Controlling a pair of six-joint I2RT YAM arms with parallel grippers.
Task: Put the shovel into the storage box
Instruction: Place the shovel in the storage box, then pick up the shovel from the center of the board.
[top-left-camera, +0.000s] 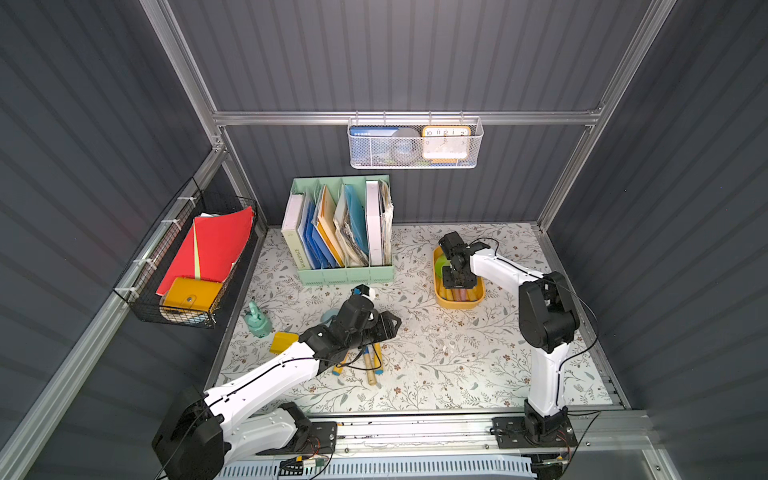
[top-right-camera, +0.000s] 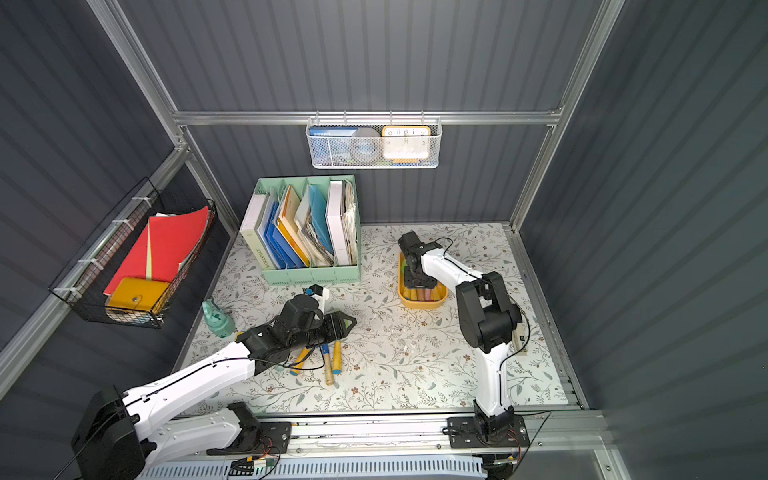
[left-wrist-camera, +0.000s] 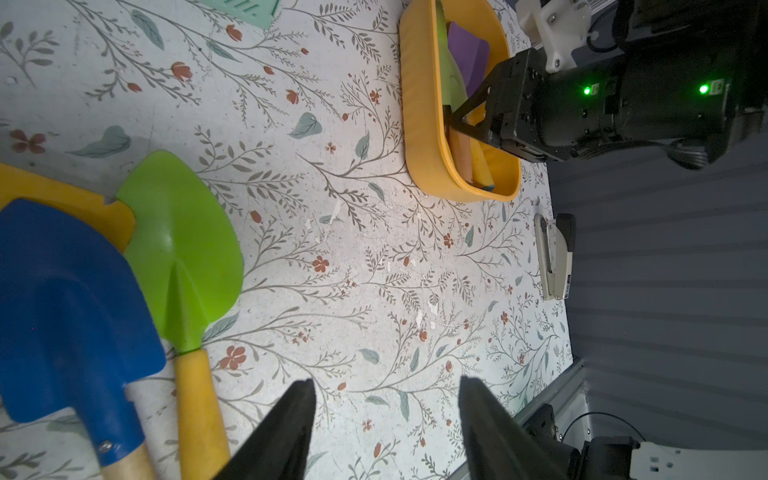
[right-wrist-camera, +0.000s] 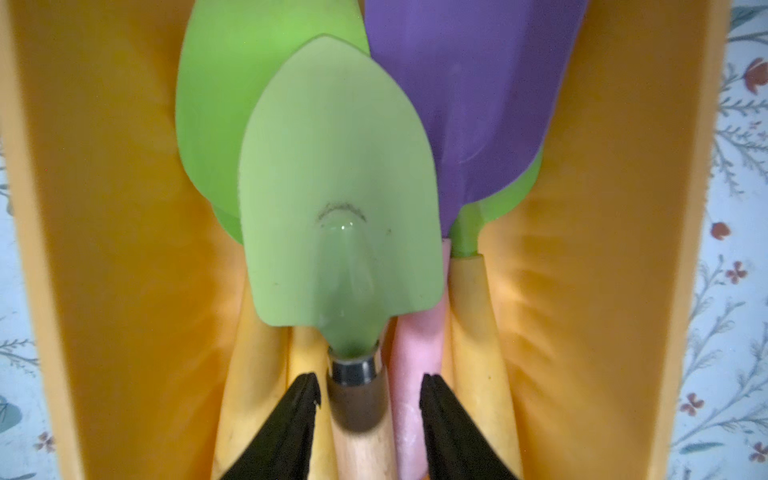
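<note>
Left of the tabletop's (left-wrist-camera: 332, 249) middle, toward its front edge, loose shovels lie overlapping. A blue shovel (left-wrist-camera: 70, 307) sits on top, a bright green shovel (left-wrist-camera: 183, 249) lies beside it, and a yellow blade (left-wrist-camera: 62, 199) shows under both. Your left gripper (left-wrist-camera: 386, 386) hovers just beside them with its fingers spread and nothing between them.

These look light and stiff. The glossy blades would likely slip, so take one across the handle, close behind the blade, where it probably balances.

Nearer the right edge, the storage box (top-left-camera: 457, 302) holds several shovels. Your right gripper (right-wrist-camera: 370, 386) is down inside it. Its fingers are parted either side of the wooden handle of the pale green shovel (right-wrist-camera: 332, 187), with gaps showing on both sides. That shovel is released and rests on the others.
</note>
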